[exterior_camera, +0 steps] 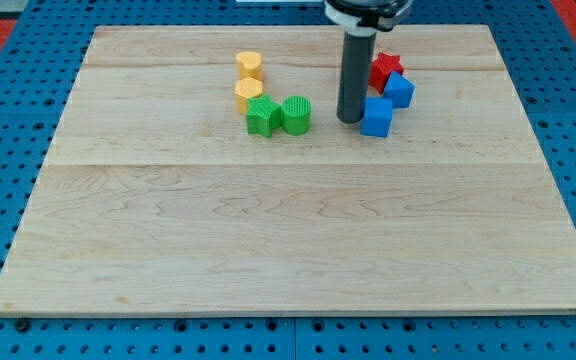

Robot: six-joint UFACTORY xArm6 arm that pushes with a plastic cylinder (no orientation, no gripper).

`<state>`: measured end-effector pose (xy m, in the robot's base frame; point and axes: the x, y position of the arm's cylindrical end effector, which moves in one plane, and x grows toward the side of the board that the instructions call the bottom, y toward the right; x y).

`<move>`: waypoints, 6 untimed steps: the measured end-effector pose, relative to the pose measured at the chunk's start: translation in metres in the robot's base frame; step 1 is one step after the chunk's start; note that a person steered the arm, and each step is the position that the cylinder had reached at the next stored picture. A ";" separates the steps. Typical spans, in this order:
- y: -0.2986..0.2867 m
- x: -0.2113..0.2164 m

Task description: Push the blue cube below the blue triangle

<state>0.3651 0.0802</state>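
Note:
The blue cube (pixel 376 117) sits at the view's upper right of the wooden board. The blue triangle (pixel 399 90) lies just above and right of it, touching or nearly touching it. A red block (pixel 385 69) sits right above the triangle. My tip (pixel 349 119) is down on the board just left of the blue cube, touching its left side or a hair away. The dark rod rises from there to the view's top edge.
Two yellow blocks (pixel 249 66) (pixel 249 94) stand one above the other left of centre. A green block (pixel 262 116) and a green cylinder (pixel 296 114) sit side by side below them. The wooden board (pixel 288 240) lies on a blue pegboard.

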 end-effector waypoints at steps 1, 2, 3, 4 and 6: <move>0.014 0.001; 0.009 0.021; 0.008 0.059; 0.066 0.061; 0.071 0.023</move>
